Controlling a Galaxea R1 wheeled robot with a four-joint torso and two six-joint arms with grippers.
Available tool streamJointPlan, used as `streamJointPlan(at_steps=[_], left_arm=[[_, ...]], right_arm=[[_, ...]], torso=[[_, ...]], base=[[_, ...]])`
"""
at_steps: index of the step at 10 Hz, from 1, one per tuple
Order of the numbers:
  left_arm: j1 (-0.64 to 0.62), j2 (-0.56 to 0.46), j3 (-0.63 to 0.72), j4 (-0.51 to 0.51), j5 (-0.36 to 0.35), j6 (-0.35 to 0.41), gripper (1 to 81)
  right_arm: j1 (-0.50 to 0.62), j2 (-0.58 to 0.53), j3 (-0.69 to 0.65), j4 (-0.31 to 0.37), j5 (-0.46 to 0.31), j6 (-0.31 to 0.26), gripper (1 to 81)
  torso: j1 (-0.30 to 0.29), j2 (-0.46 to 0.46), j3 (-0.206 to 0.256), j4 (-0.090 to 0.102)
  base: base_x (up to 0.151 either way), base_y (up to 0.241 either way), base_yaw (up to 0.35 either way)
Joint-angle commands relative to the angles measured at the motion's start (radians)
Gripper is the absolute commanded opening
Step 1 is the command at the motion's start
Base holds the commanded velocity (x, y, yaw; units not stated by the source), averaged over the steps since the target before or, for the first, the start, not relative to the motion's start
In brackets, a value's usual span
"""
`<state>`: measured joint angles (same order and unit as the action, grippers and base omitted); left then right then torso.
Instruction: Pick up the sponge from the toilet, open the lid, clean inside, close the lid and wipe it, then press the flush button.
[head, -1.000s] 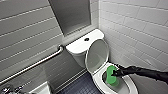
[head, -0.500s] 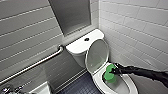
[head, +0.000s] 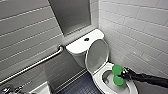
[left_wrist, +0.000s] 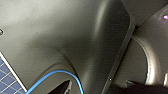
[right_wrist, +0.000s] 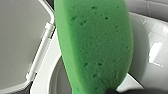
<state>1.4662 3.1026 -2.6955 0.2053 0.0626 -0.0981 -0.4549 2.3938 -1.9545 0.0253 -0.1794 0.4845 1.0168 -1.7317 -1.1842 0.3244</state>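
The white toilet (head: 105, 86) stands in the corner with its lid (head: 97, 55) raised against the tank, greyish inner side facing out. The dark flush button (head: 86, 39) sits in the middle of the tank top. My right gripper (head: 123, 75) reaches in from the right and is shut on the green sponge (head: 117, 75), which hangs over the open bowl, its lower end inside. In the right wrist view the sponge (right_wrist: 95, 45) is close up, with the bowl rim (right_wrist: 47, 75) and the lid hinge (right_wrist: 47, 27) behind it.
A white tiled wall (head: 140, 30) runs close along the toilet's right side. A metal grab bar (head: 37, 63) crosses the left wall. Dark tiled floor (head: 77, 87) lies left of the bowl. The left wrist view shows dark robot body and a blue cable (left_wrist: 57, 73).
The sponge and right gripper have shifted clearly to the right inside the bowl; the lid stays up.
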Motion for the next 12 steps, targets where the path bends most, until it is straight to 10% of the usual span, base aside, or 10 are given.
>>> streamJointPlan(at_steps=[1,12], left_arm=[[0.016,-0.004,0.003,-0.009,0.086,0.008,81.1],[0.020,-0.002,0.003,-0.012,0.085,0.008,81.1]], right_arm=[[0.049,-0.141,0.149,0.002,0.083,0.009,1.0],[-0.314,-0.445,0.448,0.033,0.497,0.006,1.0]], torso=[[0.000,0.000,0.000,0.000],[0.000,0.000,0.000,0.000]], base=[[0.000,0.000,0.000],[0.000,0.000,0.000]])
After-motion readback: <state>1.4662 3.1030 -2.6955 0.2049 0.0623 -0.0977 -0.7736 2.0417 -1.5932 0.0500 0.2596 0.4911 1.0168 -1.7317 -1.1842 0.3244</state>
